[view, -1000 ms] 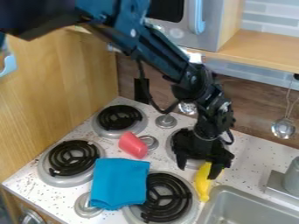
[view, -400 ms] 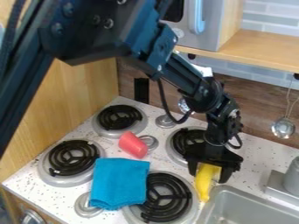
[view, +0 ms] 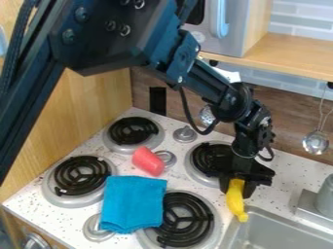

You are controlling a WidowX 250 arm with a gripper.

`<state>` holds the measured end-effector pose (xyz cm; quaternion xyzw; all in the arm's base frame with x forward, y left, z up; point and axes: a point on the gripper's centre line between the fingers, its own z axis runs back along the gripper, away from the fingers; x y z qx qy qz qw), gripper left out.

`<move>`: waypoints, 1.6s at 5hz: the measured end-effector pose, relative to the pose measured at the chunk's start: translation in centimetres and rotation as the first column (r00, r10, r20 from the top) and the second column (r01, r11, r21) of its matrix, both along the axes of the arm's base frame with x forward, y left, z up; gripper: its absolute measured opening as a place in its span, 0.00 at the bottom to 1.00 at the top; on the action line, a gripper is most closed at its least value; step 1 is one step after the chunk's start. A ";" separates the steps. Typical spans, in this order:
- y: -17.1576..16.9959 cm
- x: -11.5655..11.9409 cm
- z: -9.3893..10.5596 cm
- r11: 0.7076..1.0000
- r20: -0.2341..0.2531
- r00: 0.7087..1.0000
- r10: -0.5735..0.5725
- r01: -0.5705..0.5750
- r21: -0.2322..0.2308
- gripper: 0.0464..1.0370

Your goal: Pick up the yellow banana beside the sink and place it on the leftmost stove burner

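My gripper (view: 236, 190) hangs at the right of the stove, by the sink's upper left corner. It is shut on the upper part of a yellow banana-like object (view: 235, 203), with one finger on each side. The object's lower end points down and reaches the sink's rim.
Left of the gripper are black coil burners (view: 185, 219), a folded blue cloth (view: 133, 203) and a red cup (view: 149, 161) lying tipped on its side. The metal sink (view: 260, 228) is at lower right, with a faucet base (view: 308, 206) beside it.
The gripper first came over the yellow object with its fingers apart, then shut on it. Since then both have shifted a little to the right, and the object's lower end has swung right.
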<state>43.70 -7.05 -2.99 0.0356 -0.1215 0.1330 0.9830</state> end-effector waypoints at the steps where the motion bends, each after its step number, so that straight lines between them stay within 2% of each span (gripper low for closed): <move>1: 0.4 -1.1 0.6 1.000 -0.007 1.000 -0.011 0.011 0.006 0.50; 2: 0.8 -1.8 3.8 0.999 0.038 0.998 -0.049 0.049 0.004 0.50; 3: 2.2 -2.7 6.8 0.995 0.024 0.995 -0.099 0.098 0.017 0.50; 4: 5.2 -4.4 8.4 0.990 -0.031 0.994 -0.106 0.108 0.091 0.50; 5: 8.7 -6.0 9.2 0.985 -0.062 0.990 -0.123 0.130 0.115 0.50; 6: 12.1 -7.5 8.9 0.987 -0.081 0.992 -0.095 0.104 0.122 0.50; 7: 15.7 -8.4 8.5 0.991 -0.084 0.995 -0.057 0.066 0.117 0.50; 8: 19.6 -8.9 8.5 0.992 -0.058 0.997 -0.041 0.047 0.113 0.50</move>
